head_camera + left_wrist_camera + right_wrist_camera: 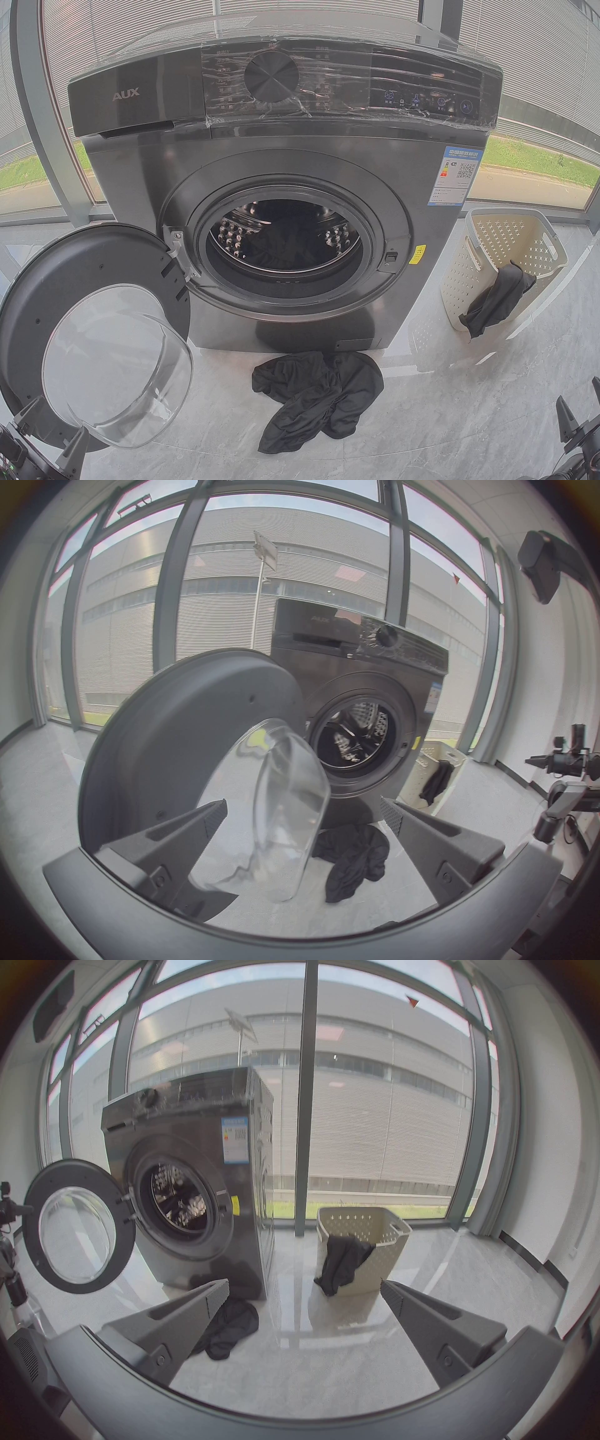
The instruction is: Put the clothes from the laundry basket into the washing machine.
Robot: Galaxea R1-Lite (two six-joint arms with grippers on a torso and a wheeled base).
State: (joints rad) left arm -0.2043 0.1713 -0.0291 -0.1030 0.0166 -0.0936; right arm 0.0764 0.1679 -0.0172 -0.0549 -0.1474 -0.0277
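The grey washing machine (281, 156) stands ahead with its round door (94, 337) swung wide to the left; a dark garment lies inside the drum (284, 240). A black garment (319, 394) lies crumpled on the floor in front of the machine. The white laundry basket (500, 262) stands right of the machine with another black garment (500, 297) draped over its front rim. My left gripper (303, 833) is open and empty, low at the left beside the door. My right gripper (303, 1316) is open and empty, low at the right, well short of the basket (362, 1244).
Glossy grey floor tiles (450, 406) spread around the machine. Tall windows (387, 1085) and a window frame post (37, 119) stand behind it. The open door (187, 749) takes up the space at the front left.
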